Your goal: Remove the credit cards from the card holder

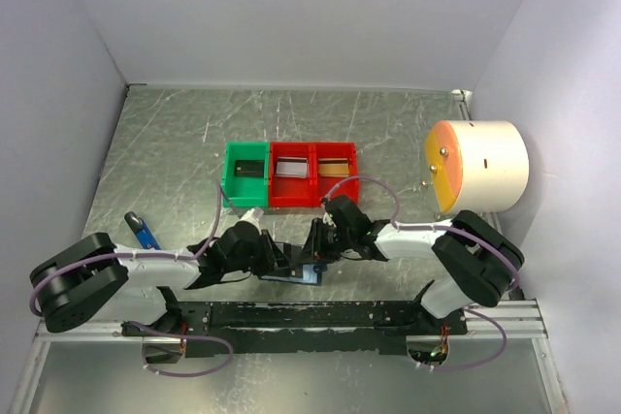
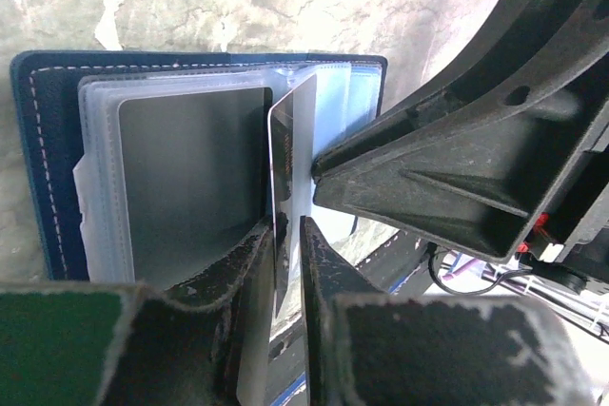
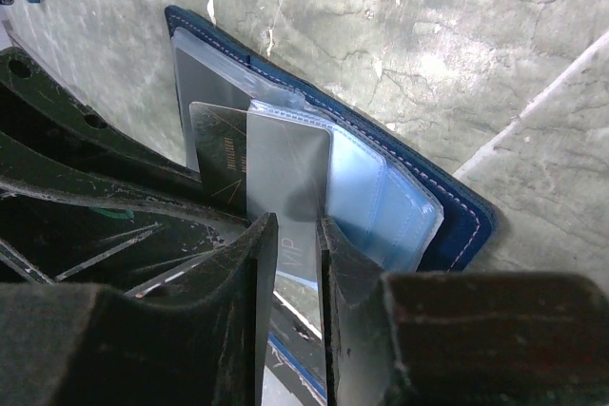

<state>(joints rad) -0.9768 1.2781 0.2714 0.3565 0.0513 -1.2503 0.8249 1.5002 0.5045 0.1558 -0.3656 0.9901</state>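
Observation:
The navy card holder [image 1: 291, 277] lies open on the table between both grippers, with clear sleeves showing in the left wrist view [image 2: 43, 140] and the right wrist view [image 3: 461, 211]. A grey card [image 2: 190, 178] sits in a sleeve. A silvery card [image 2: 295, 130] stands up out of the sleeves, edge-on between the fingers of my left gripper [image 2: 287, 263], which is nearly shut on it. Its face, printed VIP, shows in the right wrist view [image 3: 285, 159]. My right gripper [image 3: 297, 235] is nearly closed, holds nothing, and its tips are against that card. In the top view the left gripper [image 1: 288, 261] and right gripper [image 1: 312, 256] meet.
A green bin [image 1: 229, 184] holding a dark card and a red two-part bin [image 1: 312, 202] holding a silvery and a tan card stand just behind the grippers. A small blue tag [image 1: 144, 231] lies at the left. A white cylinder with an orange face [image 1: 475, 164] stands at the right.

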